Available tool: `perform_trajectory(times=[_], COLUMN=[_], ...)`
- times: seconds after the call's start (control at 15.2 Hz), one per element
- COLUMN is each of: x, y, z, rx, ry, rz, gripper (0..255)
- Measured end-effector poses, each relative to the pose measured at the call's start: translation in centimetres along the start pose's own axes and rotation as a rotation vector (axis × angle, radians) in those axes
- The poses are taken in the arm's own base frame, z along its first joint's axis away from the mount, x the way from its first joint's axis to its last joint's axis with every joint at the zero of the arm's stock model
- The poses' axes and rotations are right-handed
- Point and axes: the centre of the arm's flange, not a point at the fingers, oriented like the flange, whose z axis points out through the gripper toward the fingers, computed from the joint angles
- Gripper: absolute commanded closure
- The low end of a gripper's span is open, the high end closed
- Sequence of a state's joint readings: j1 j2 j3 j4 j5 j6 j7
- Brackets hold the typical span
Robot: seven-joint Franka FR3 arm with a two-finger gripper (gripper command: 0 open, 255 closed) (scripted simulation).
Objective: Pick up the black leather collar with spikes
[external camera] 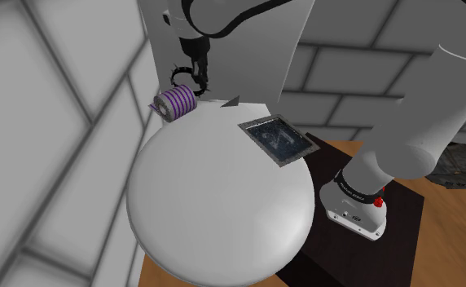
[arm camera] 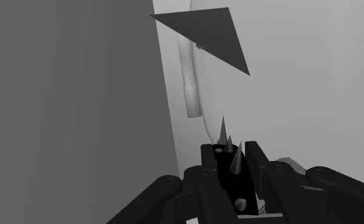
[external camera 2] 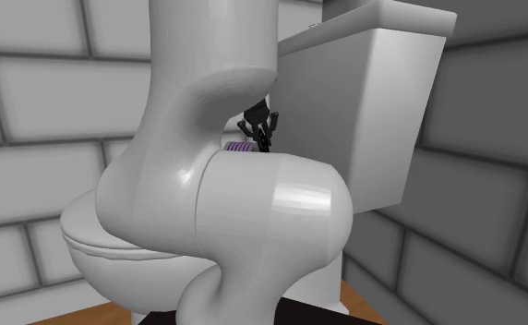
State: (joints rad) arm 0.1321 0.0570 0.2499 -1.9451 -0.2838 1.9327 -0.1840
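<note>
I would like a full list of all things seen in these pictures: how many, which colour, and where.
collar: one, black with spikes, clasped between the hand's fingers
roll: one, purple with pale stripes, on the lid's far edge, right under the hand
panel: one, dark with a grey frame, flat on the lid, toward the shoulder view's right
toilet: one, white, its rounded lid bears the roll and the panel
walls: grey blocks, behind the toilet
floor: brown wood, at the shoulder view's right
stand: one, dark, at the shoulder view's lower right
arm: one, white, reaching over the lid
hand: one, black, shut on the collar
</note>
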Motion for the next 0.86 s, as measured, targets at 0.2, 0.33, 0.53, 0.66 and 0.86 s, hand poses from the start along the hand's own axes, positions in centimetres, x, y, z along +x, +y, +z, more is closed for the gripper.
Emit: perform_trajectory(times=[0.2, 0.33, 0.53, 0.66, 0.86], x=[-0.2, -0.4, -0.4, -0.6, -0.8], y=[0.3, 0.6, 0.8, 1.1, 1.4], z=[-1.4, -2.3, -3.9, -5.0, -6.3], rx=[0.0, 0.0, 0.0, 0.0, 0.0], ry=[0.0, 0.0, 0.0, 0.0, 0.0], rz=[0.0, 0.0, 0.0, 0.0, 0.0], gripper=[255, 255, 255, 255, 255])
